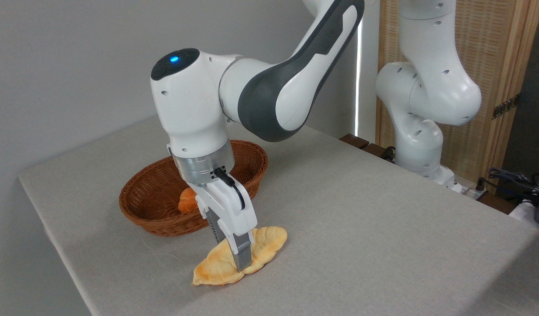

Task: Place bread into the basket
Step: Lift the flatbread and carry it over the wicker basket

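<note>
The bread (pixel 216 267), a flat golden leaf-shaped pastry with scalloped edges, lies on the table in front of the basket. My gripper (pixel 232 254) is down over its middle. The near finger (pixel 244 256) stands toward the bread's front and the far finger (pixel 216 228) toward its back. Whether the pads press on the bread cannot be told. The basket (pixel 157 188), oval brown wicker with low sides, sits just behind and left of the gripper, partly hidden by the wrist.
A small round orange bun (pixel 188 201) lies inside the basket. The arm's white base (pixel 420 145) stands at the table's back right, with cables (pixel 515 180) beside it. The table's left edge (pixel 54 228) runs close to the basket.
</note>
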{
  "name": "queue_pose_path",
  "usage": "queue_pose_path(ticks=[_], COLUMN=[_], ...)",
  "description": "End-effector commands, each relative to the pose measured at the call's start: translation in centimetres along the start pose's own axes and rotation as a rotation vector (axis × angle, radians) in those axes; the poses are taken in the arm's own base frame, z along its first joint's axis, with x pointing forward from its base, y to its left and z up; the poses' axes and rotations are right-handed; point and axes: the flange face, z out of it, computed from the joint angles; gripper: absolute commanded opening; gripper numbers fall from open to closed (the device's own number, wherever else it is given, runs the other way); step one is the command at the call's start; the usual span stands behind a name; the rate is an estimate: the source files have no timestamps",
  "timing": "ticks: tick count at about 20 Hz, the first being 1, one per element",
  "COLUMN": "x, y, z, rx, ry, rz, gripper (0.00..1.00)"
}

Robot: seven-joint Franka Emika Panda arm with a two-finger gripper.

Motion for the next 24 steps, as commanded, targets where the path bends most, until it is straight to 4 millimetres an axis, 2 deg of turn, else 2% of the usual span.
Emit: queue_pose_path(ticks=[1, 5, 9, 11, 13, 18, 20, 22, 24], x=[0.2, 0.2, 0.5, 0.8, 0.7, 1.9, 2.3, 4.0, 5.3], y=[-0.2, -0.2, -0.6, 0.2, 0.7, 3.0, 4.0, 6.6, 8.3], z=[-0.6, -0.9, -3.4, -3.9, -5.1, -7.8, -9.6, -10.8, -11.0], rx=[0.022, 0.025, 0.051, 0.041, 0.041, -0.003, -0.028, -0.059, -0.067], ry=[0.008, 0.01, 0.05, 0.043, 0.056, 0.131, 0.153, 0.157, 0.151], rz=[0.013, 0.012, -0.002, 0.003, 0.005, -0.001, -0.043, -0.045, -0.059], gripper=[0.33, 0.35, 0.36, 0.36, 0.37, 0.37, 0.37, 0.39, 0.42])
